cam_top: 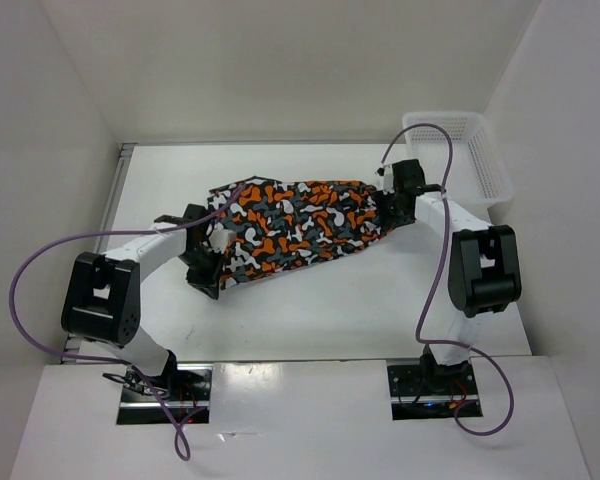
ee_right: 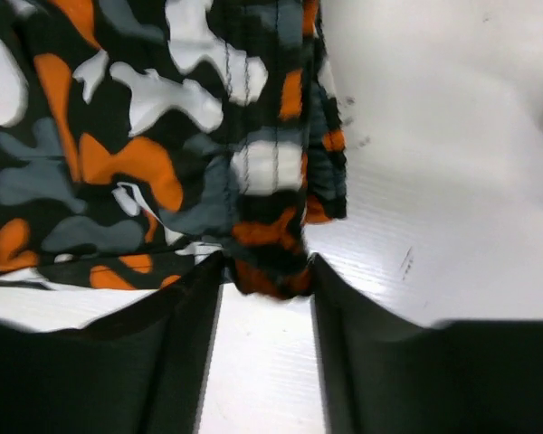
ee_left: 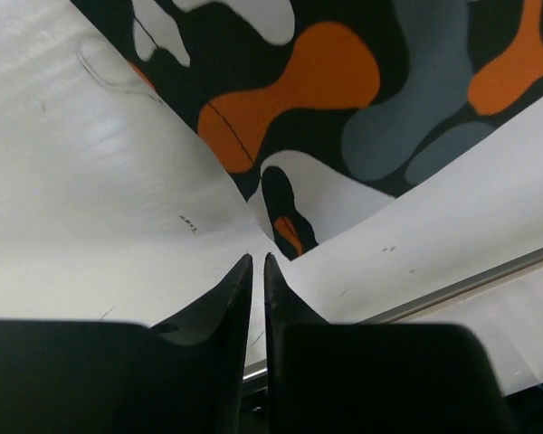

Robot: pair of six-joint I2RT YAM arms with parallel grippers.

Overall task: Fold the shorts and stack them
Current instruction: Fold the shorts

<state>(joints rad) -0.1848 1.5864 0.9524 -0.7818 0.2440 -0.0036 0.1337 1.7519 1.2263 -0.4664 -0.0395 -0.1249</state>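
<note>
The camouflage shorts [cam_top: 300,228] lie stretched across the middle of the white table between my two grippers. My left gripper [cam_top: 208,262] is at their left end. In the left wrist view its fingers [ee_left: 258,258] stand a thin slit apart with bare table showing through, and a pointed corner of the shorts [ee_left: 285,226] ends just past the tips. My right gripper [cam_top: 392,205] is at the right end. In the right wrist view its jaws [ee_right: 267,262] are apart, with a bunched edge of the shorts [ee_right: 271,271] lying between the fingertips.
A white mesh basket [cam_top: 460,150] stands at the back right corner of the table. White walls close in the table on the left, back and right. A metal rail [ee_left: 471,285] runs along the table's edge in the left wrist view.
</note>
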